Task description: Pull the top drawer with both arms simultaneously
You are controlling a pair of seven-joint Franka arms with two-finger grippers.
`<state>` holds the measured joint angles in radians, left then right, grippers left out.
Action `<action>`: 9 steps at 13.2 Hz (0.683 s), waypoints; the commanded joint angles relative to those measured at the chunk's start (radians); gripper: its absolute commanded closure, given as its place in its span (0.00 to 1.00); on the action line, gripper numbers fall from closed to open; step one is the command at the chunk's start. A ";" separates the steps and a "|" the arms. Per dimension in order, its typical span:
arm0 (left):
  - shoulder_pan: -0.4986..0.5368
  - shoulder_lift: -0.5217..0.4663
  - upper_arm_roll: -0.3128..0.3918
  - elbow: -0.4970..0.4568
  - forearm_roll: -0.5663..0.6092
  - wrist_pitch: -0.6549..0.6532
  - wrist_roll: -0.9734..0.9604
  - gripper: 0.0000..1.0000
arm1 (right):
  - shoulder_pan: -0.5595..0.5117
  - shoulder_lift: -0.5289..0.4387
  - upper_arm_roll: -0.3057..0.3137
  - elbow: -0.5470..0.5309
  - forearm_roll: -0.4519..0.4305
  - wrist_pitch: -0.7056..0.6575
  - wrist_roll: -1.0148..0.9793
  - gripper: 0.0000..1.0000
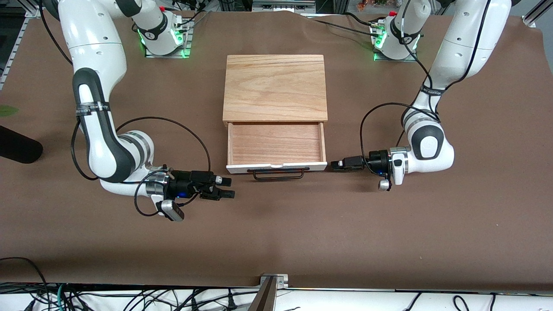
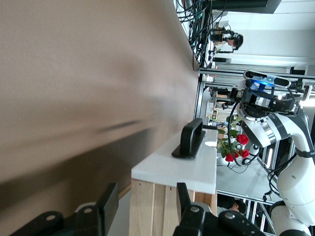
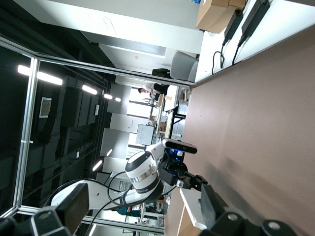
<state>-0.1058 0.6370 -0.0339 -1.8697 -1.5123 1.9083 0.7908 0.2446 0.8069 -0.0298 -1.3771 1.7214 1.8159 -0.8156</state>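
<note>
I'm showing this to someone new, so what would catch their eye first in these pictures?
First, the top drawer standing pulled out of the wooden cabinet mid-table, its reddish-wood inside bare and its black wire handle facing the front camera. Then the two white arms flanking it: the left gripper sits open just off the drawer front's corner at the left arm's end. The right gripper is open too, near the corner at the right arm's end; neither holds anything.

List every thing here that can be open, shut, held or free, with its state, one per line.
Drawer: pulled out, inside bare.
Handle: free, no tool on it.
Left tool: open, beside the drawer front's corner, toward the left arm's end of the table, holding nothing.
Right tool: open, high over the table by the drawer front's corner toward the right arm's end, holding nothing.
</note>
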 commanded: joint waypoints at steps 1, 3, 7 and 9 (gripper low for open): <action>0.000 -0.082 0.000 -0.089 0.018 0.017 -0.005 0.00 | -0.013 -0.015 0.007 -0.005 -0.035 -0.018 0.001 0.00; 0.000 -0.094 0.000 -0.092 0.018 0.017 -0.004 0.00 | -0.013 -0.015 0.007 -0.005 -0.037 -0.018 0.001 0.00; 0.000 -0.106 0.000 -0.098 0.018 0.017 -0.008 0.68 | -0.013 -0.028 0.004 -0.005 -0.063 -0.018 0.004 0.00; -0.003 -0.102 -0.003 -0.088 0.018 0.017 -0.007 1.00 | -0.015 -0.031 0.002 -0.005 -0.068 -0.018 0.033 0.00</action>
<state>-0.1060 0.5670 -0.0340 -1.9360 -1.5123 1.9131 0.7908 0.2383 0.7953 -0.0298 -1.3748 1.6780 1.8069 -0.8133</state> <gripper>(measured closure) 0.326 0.000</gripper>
